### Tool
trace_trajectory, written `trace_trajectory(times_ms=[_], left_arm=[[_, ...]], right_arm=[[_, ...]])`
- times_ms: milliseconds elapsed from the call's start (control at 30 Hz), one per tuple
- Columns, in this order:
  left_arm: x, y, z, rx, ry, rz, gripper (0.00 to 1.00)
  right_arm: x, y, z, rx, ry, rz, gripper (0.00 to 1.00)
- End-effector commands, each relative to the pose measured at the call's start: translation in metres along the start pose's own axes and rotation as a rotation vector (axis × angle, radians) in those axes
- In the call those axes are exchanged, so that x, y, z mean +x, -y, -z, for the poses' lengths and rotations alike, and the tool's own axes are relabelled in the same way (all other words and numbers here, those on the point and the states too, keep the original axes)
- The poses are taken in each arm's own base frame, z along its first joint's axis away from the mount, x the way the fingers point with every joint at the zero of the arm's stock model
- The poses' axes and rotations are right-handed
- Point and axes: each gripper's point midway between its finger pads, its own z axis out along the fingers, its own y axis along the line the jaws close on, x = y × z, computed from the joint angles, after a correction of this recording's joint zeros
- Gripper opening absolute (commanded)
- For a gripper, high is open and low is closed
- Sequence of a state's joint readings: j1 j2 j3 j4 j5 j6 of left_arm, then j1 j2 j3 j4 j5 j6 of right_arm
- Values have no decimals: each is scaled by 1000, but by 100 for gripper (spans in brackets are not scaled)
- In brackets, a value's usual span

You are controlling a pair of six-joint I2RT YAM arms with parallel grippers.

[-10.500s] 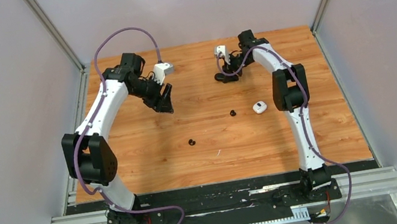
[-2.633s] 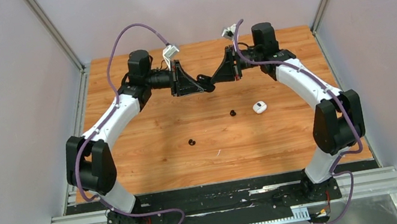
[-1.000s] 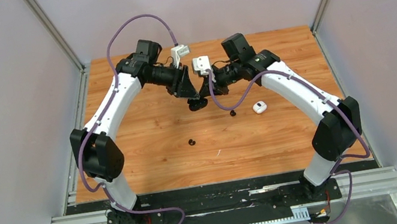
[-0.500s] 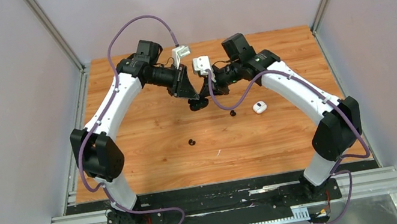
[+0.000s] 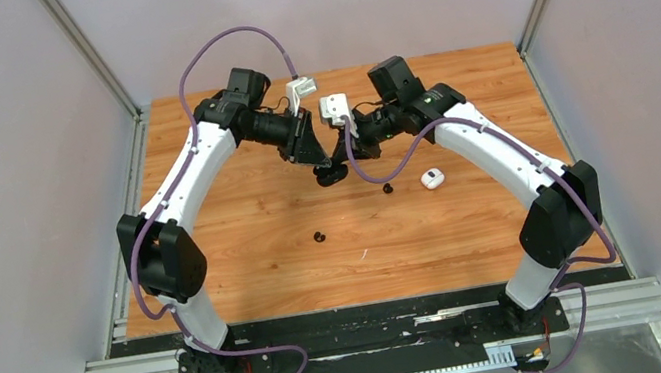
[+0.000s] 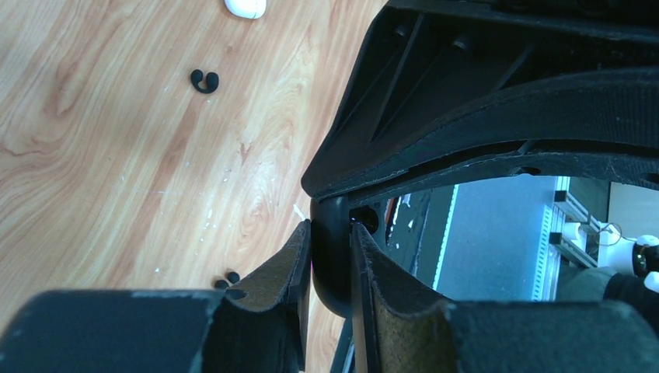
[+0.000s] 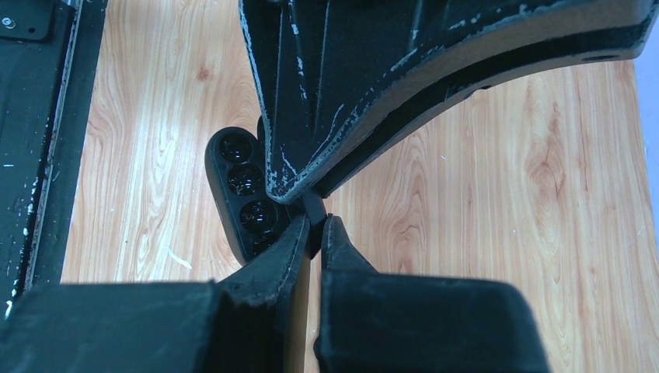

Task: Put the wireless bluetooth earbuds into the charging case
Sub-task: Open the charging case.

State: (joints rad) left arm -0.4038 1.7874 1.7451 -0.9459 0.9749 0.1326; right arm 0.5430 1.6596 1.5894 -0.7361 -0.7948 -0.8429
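Observation:
The black charging case point(image 5: 333, 175) hangs high above the table's middle, held from both sides. My left gripper point(image 5: 327, 164) is shut on its rounded body point(image 6: 332, 268). My right gripper point(image 5: 340, 158) is shut on a thin black flap of the case point(image 7: 314, 210). In the right wrist view the open case point(image 7: 233, 186) shows round sockets. One black earbud point(image 5: 387, 188) lies right of the case, also seen in the left wrist view point(image 6: 204, 80). Another black earbud point(image 5: 319, 237) lies nearer me point(image 6: 227, 277). White earbuds are not clearly visible.
A white rounded object point(image 5: 432, 179) lies on the wooden table point(image 5: 251, 281) right of the black earbud, its edge showing in the left wrist view point(image 6: 245, 6). A small white fleck point(image 5: 364, 254) lies toward the near edge. Grey walls enclose the table.
Both arms keep their places over the last second. The left jaws have closed onto the case body. Earlier, the grippers were apart and lower, then rose and met over the middle.

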Motion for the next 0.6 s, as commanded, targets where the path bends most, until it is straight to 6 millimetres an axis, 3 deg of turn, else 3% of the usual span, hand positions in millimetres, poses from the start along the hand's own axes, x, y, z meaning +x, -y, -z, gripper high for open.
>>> trace_trajectory(times_ms=[0,167,400,567], left_arm=[[-9,12,6,21,36,-40,29],[-9,9,5,11,33,-37,36],[-7,9,4,21,29,-33,34],[-4,10,6,18,17,-41,43]], right_arm=[[-21,-6,2,-12,56,52,0],[-21,-6,2,-14,55,53,0],[-20,-7,1,-14,50,51,0],[-18,-6,0,-10,44,50,0]])
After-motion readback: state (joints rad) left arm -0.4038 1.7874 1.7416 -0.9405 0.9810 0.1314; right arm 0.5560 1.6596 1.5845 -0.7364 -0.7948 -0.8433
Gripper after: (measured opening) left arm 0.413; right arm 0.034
